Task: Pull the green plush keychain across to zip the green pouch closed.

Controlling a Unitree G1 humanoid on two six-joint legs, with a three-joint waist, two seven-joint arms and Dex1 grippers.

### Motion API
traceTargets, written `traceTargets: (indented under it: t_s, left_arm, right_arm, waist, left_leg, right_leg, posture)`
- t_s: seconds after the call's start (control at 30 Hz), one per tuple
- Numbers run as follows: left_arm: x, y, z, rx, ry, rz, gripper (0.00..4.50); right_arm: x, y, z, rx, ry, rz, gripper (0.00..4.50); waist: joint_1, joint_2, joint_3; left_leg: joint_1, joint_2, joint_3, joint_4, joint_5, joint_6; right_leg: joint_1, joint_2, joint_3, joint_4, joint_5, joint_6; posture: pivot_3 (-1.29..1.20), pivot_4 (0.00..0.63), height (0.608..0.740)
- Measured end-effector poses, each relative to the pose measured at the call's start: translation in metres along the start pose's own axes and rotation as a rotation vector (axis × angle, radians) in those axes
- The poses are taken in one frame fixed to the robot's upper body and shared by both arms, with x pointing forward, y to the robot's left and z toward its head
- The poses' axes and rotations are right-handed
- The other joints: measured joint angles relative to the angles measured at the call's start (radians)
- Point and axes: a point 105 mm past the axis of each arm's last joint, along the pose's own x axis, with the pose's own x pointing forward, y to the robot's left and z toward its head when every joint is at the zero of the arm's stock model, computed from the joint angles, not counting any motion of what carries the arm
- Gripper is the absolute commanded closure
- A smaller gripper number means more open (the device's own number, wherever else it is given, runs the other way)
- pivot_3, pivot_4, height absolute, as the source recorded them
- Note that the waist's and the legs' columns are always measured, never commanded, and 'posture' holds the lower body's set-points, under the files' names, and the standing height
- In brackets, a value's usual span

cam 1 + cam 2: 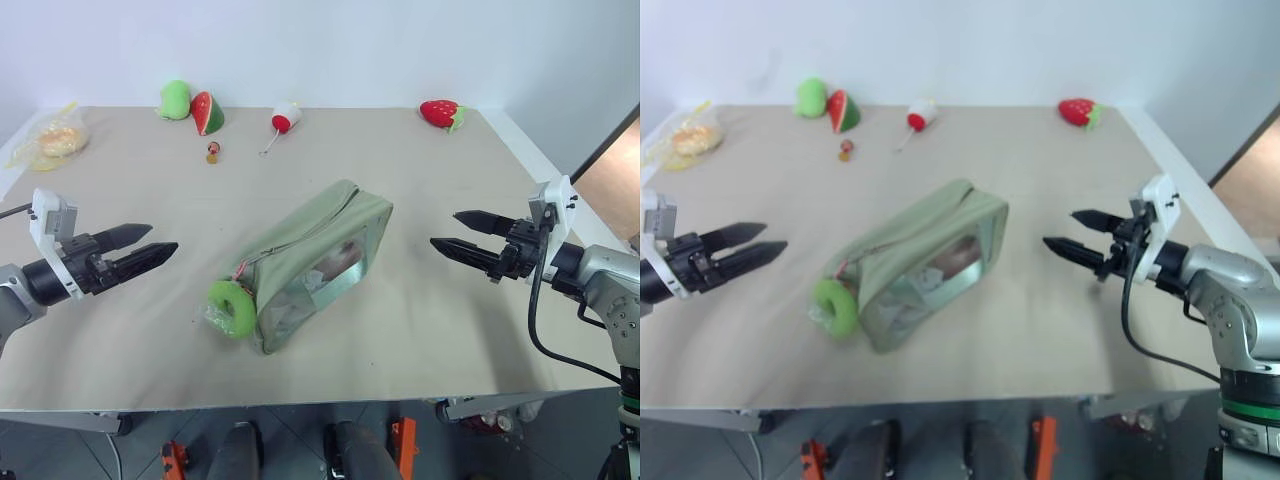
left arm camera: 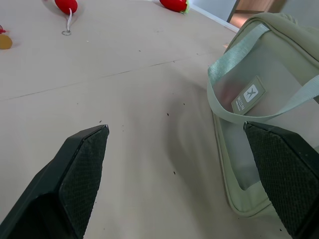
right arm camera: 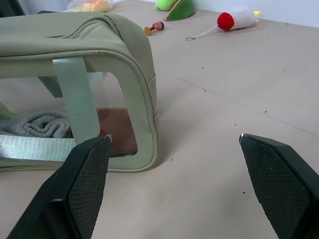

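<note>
Both grippers hang spread and empty at either side of the table (image 1: 440, 330), the left gripper (image 1: 138, 250) and right gripper (image 1: 465, 235) aimed inward, seemingly poised to approach. Between them the green pouch (image 1: 310, 265) lies diagonally, its clear window facing the front. The green plush keychain (image 1: 232, 308) rests at its near end, touching the pouch, so the zip looks open with the pull waiting there. Farther back sit a watermelon slice plush (image 1: 207, 112), a green plush blob (image 1: 175, 99) and a strawberry plush (image 1: 441, 113).
</note>
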Motion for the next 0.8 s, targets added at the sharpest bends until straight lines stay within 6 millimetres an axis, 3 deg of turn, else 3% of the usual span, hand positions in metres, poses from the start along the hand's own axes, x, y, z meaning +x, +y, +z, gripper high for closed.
traceTargets:
  t_s: [0.13, 0.3, 0.47, 0.53, 0.67, 0.73, 0.8]
  left_arm:
    - [0.0, 0.0, 0.0, 0.0, -0.001, -0.002, 0.0]
    - [0.009, -0.006, 0.014, 0.032, -0.031, -0.048, 0.0]
    - [0.021, -0.017, 0.032, 0.072, -0.06, -0.126, 0.0]
    - [0.028, -0.026, 0.049, 0.104, -0.081, -0.186, 0.0]
    - [0.037, -0.055, 0.071, 0.17, -0.101, -0.348, 0.0]
    - [0.04, -0.063, 0.071, 0.182, -0.092, -0.389, 0.0]
    - [0.043, -0.065, 0.067, 0.178, -0.073, -0.411, 0.0]
  right_arm:
    - [0.003, 0.001, 0.0, -0.018, 0.014, 0.007, 0.23]
    - [0.013, 0.005, 0.017, -0.107, 0.019, 0.05, 0.23]
    - [0.021, 0.009, 0.038, -0.219, 0.021, 0.106, 0.23]
    - [0.028, 0.012, 0.058, -0.283, 0.007, 0.164, 0.23]
    - [0.038, 0.035, 0.102, -0.467, -0.043, 0.324, 0.23]
    - [0.044, 0.047, 0.106, -0.512, -0.038, 0.413, 0.23]
    - [0.054, 0.058, 0.094, -0.527, 0.013, 0.522, 0.23]
  waist:
    - [-0.001, 0.0, 0.0]
    - [0.0, 0.0, 0.0]
    - [0.0, 0.0, 0.0]
    - [-0.001, 0.001, 0.001]
    - [-0.003, 0.001, 0.001]
    - [-0.003, 0.001, 0.001]
    - [-0.003, 0.001, 0.001]
  left_leg:
    - [0.0, 0.0, 0.0, 0.0, 0.0, 0.0]
    - [0.0, 0.0, 0.0, 0.0, 0.0, 0.0]
    - [0.0, 0.0, 0.0, 0.001, 0.0, 0.0]
    - [-0.002, 0.0, 0.001, 0.001, 0.0, 0.0]
    - [-0.002, 0.0, 0.001, 0.001, 0.0, 0.0]
    - [-0.002, 0.001, 0.001, 0.0, 0.0, 0.0]
    - [-0.003, 0.001, 0.001, 0.0, 0.0, 0.0]
  right_leg:
    - [0.0, 0.0, 0.0, 0.0, 0.0, 0.0]
    - [0.0, 0.0, 0.0, 0.0, 0.001, 0.0]
    - [0.0, 0.0, 0.0, 0.0, 0.002, 0.001]
    - [-0.003, 0.0, 0.0, 0.001, 0.003, 0.002]
    - [-0.004, 0.002, 0.002, 0.001, 0.004, 0.005]
    - [-0.005, 0.002, 0.002, 0.001, 0.004, 0.005]
    - [-0.005, 0.003, 0.002, 0.002, 0.004, 0.005]
  posture:
    - [0.0, 0.15, 0.74]
    - [0.0, 0.15, 0.74]
    - [0.0, 0.15, 0.74]
    - [0.0, 0.15, 0.74]
    - [0.0, 0.15, 0.74]
    - [0.0, 0.15, 0.74]
    - [0.0, 0.15, 0.74]
